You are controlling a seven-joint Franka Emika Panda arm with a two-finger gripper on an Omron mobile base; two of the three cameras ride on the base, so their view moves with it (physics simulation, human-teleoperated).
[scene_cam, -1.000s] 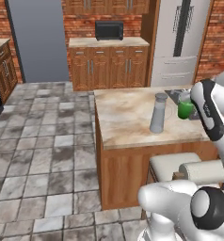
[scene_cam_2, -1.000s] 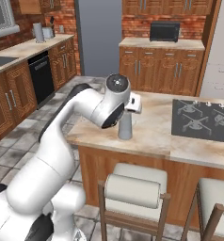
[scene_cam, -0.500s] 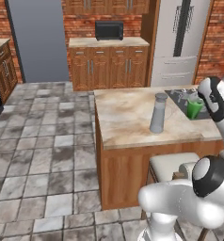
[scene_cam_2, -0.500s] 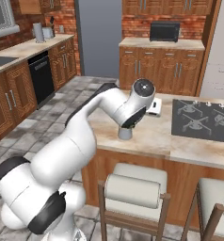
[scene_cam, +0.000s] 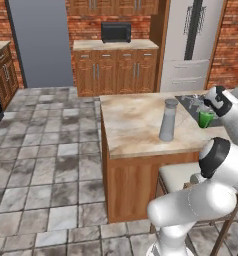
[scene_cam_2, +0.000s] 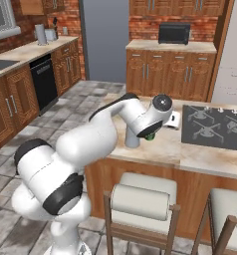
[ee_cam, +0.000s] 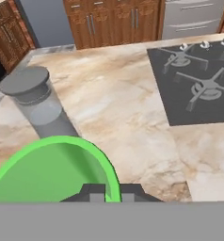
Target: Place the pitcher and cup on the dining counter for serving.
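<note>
So my gripper [ee_cam: 112, 192] is pinched on the cup [ee_cam: 52, 169], hanging above the dining counter [ee_cam: 128, 117]. Bare stone lies straight under it; the pitcher [ee_cam: 36, 101] already stands upright at the frame's upper left.

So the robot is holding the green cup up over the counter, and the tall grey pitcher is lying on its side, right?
Not quite. The robot's tool does hold the green cup over the counter, but the tall grey pitcher is standing upright on the stone top, not lying on its side. The left base view shows it plainly.
</note>
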